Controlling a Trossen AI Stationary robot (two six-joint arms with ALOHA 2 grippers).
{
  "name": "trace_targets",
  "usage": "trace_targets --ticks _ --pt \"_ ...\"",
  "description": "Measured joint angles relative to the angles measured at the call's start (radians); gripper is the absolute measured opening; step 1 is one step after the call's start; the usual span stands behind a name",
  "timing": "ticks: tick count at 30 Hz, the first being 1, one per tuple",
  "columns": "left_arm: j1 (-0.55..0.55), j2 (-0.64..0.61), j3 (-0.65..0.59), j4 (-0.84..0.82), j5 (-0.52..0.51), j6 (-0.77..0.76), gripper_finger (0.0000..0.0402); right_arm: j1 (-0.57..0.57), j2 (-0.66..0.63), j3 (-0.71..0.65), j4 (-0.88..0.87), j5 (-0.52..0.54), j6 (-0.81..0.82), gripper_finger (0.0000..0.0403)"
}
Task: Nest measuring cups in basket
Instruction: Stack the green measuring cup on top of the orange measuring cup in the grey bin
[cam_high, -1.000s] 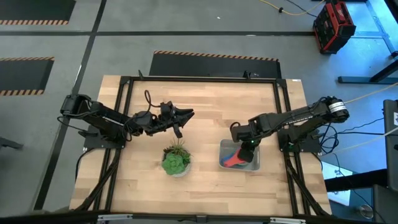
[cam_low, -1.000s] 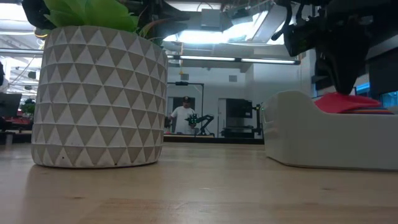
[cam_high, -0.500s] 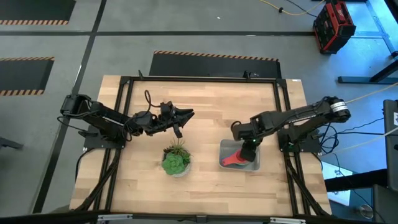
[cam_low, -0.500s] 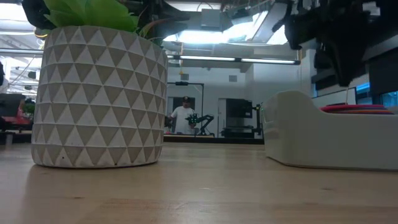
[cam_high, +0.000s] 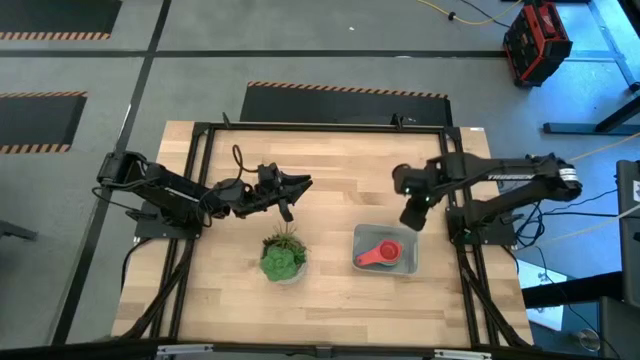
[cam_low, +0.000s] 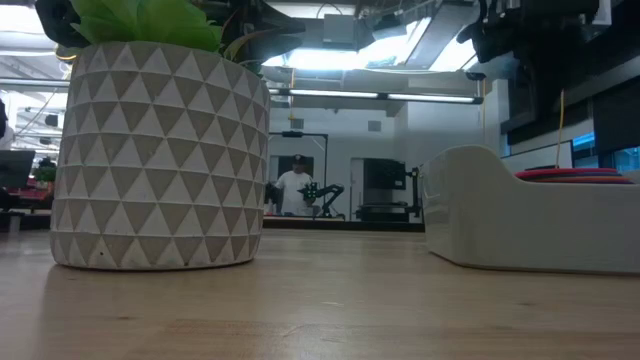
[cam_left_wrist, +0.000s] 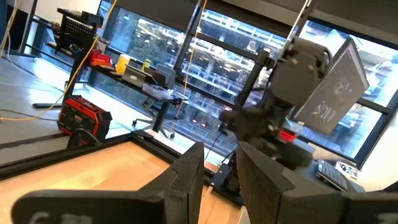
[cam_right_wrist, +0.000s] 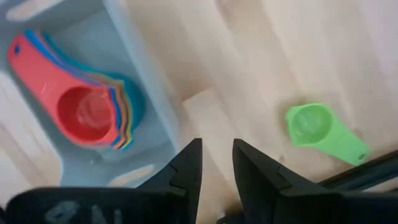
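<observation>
Loose cup: a small green plastic measuring cup (cam_right_wrist: 323, 133), round bowl and short handle, is seen lying alone on the bare wooden worktop (cam_high: 330, 170), outside the basket; it shows only in the right wrist view and cannot be made out from above.
Long axis: the bowl is turned toward the basket side and the handle is pointed away from it, slantwise.
Nested stack: the red cup (cam_right_wrist: 69, 96) is seated on top of the coloured stack inside the translucent greyish rectangular plastic basket (cam_high: 404, 266), handles fanned together.
Nearer hand: the right hand (cam_high: 412, 217) is held above the worktop just beyond the basket's far edge, with the green cup to one side of its fingers (cam_right_wrist: 186, 163) and the basket to the other; nothing is held, and the fingers are drawn close with a narrow gap between them.
Other hand: the left hand (cam_high: 303, 183) is parked well apart, past the green spiky potted plant (cam_high: 282, 256), fingers near together and empty.
Judgement: the green cup is judged to be the right hand's to fetch, with the grip probably best taken across the handle.
</observation>
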Motion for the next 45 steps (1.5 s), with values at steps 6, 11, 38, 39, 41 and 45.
trace_targets --ticks 6,11,38,39,41,45 --pt "0.0 0.0 0.0 0.0 0.0 0.0 0.0089 -0.115 -0.051 -0.03 0.007 0.026 -0.046 0.0094" --pt "-0.001 0.0 0.0 0.0 0.0 0.0 0.0089 -0.204 -0.08 -0.082 0.004 0.027 -0.091 0.0094" --pt "-0.001 0.0 0.0 0.0 0.001 0.002 0.0089 -0.488 -0.1 -0.328 0.156 0.02 -0.057 0.0094" --pt "-0.001 0.0 0.0 0.0 0.0 0.002 0.0089 -0.491 -0.1 -0.332 0.157 0.019 -0.057 0.0094" --pt "-0.001 0.0 0.0 -0.001 0.001 0.002 0.0089 -0.492 -0.1 -0.344 0.173 0.02 -0.056 0.0094" --pt "-0.001 0.0 0.0 0.0 0.0 0.002 0.0089 -0.492 -0.1 -0.378 0.255 0.02 -0.033 0.0094"
